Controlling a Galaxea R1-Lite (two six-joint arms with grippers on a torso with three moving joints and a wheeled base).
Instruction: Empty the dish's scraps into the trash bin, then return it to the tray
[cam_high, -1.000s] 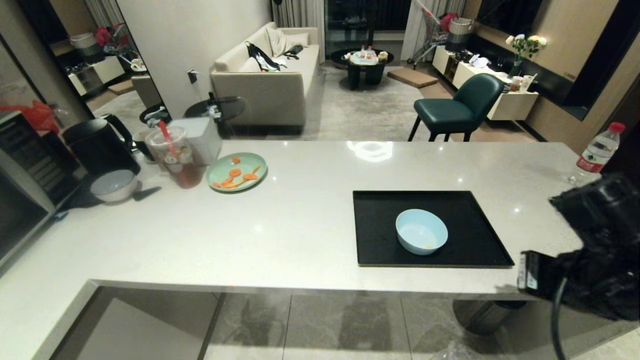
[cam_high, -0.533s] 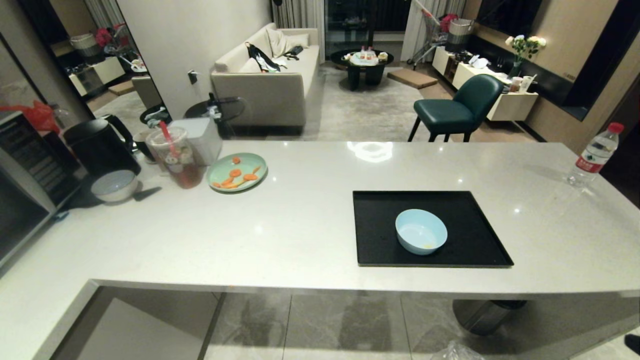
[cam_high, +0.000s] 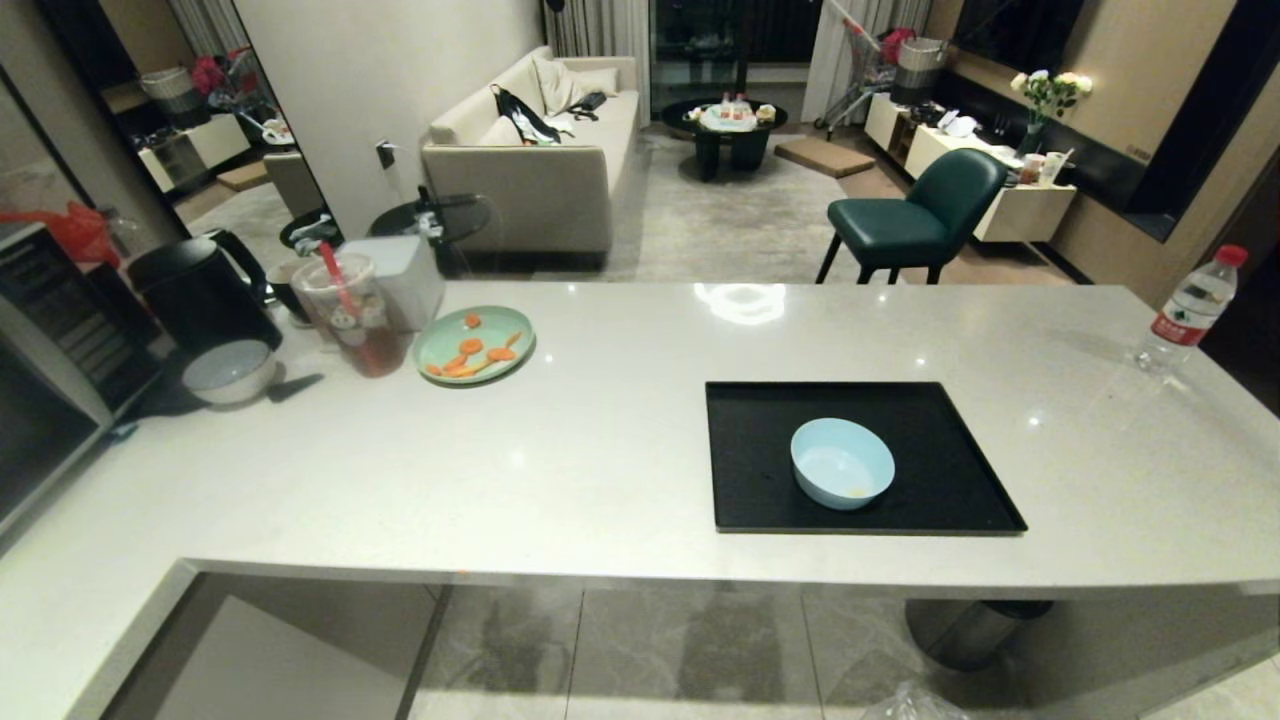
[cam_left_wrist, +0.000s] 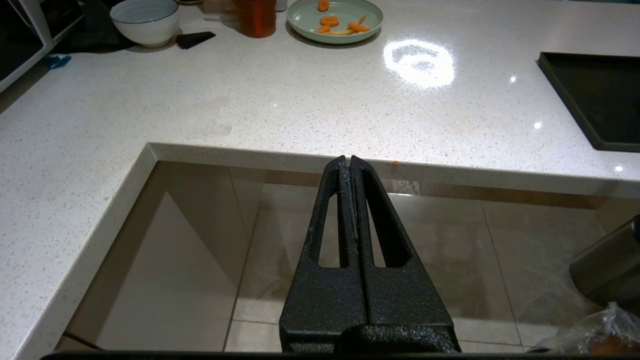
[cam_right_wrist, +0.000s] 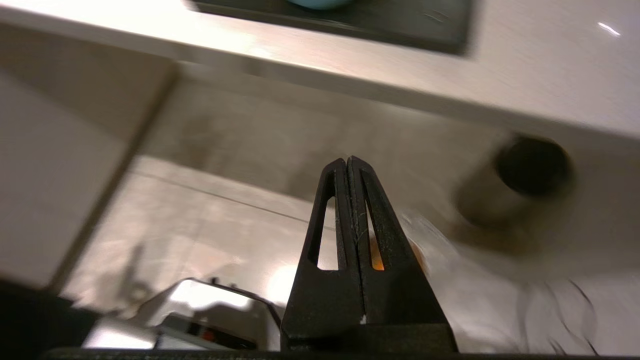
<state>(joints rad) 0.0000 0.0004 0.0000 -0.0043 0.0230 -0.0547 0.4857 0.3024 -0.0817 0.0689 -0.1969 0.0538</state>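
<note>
Now, pale-blue dish (cam_high: 843, 464) upright on black tray (cam_high: 750, 480).

Matte black slotted, tapering fingers (cam_left_wrist: 350, 210) on both hands

Both grippers (cam_left_wrist: 349, 159) (cam_right_wrist: 346, 160) closed, empty

A pale speckled surface (cam_high: 600, 450) spans the room under glaring ceiling-light reflections. Beyond it stand a beige sofa (cam_high: 530, 150), a dark green chair (cam_high: 915, 215) and a round black coffee table (cam_high: 725, 130) on grey flooring.
</note>
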